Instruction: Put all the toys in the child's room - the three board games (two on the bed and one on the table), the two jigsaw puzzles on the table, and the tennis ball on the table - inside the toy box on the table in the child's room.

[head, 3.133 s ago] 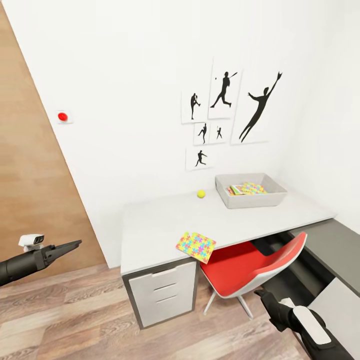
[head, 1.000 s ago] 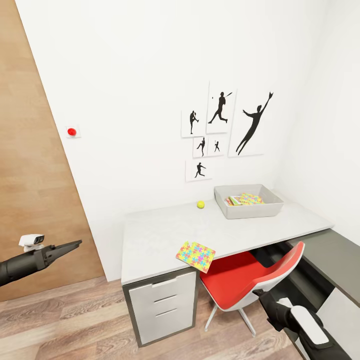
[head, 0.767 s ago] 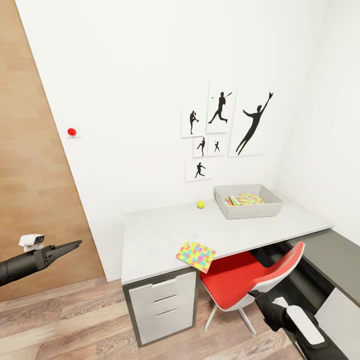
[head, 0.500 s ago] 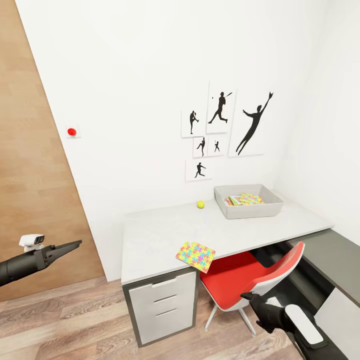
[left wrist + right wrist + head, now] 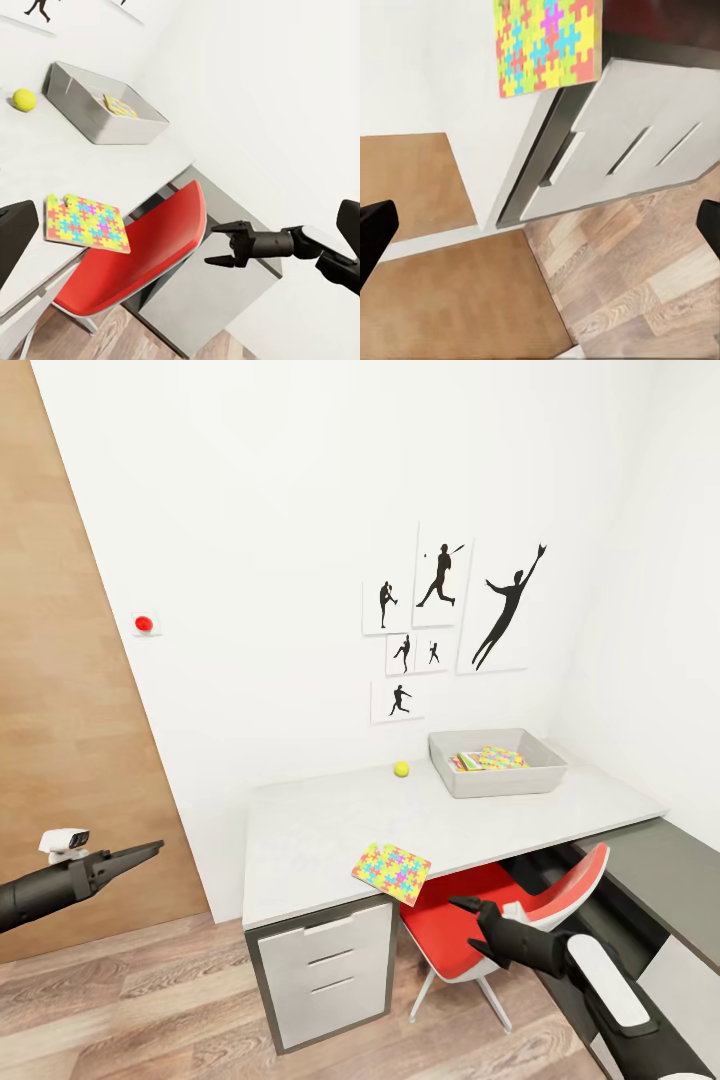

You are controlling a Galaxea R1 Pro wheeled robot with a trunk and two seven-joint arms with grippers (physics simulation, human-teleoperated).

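A jigsaw puzzle point(image 5: 391, 865) point(image 5: 84, 223) point(image 5: 547, 45) lies on the pale grey table point(image 5: 320, 825), its corner jutting over the front edge. The tennis ball point(image 5: 401, 768) point(image 5: 24, 99) rests near the wall, left of the toy box point(image 5: 497, 775) point(image 5: 94, 120). Inside the box lie another puzzle panel point(image 5: 498, 757) and a printed flat box point(image 5: 464, 763). My right gripper point(image 5: 468, 922) point(image 5: 211, 244) hangs open over the red chair, a little right of and below the overhanging puzzle. Far to the left, my left gripper point(image 5: 150, 849) is open and holds nothing.
A red chair point(image 5: 500, 905) point(image 5: 142, 255) is tucked under the table beside a white drawer unit point(image 5: 325, 960) point(image 5: 615, 142). The dark grey desk top point(image 5: 670, 865) joins at the right. A wood panel point(image 5: 60, 710) stands at the left, plank floor point(image 5: 150, 1000) below.
My right arm has risen and swung left, from low by the chair's edge up over its seat toward the puzzle. The left arm and the table's things have not moved.
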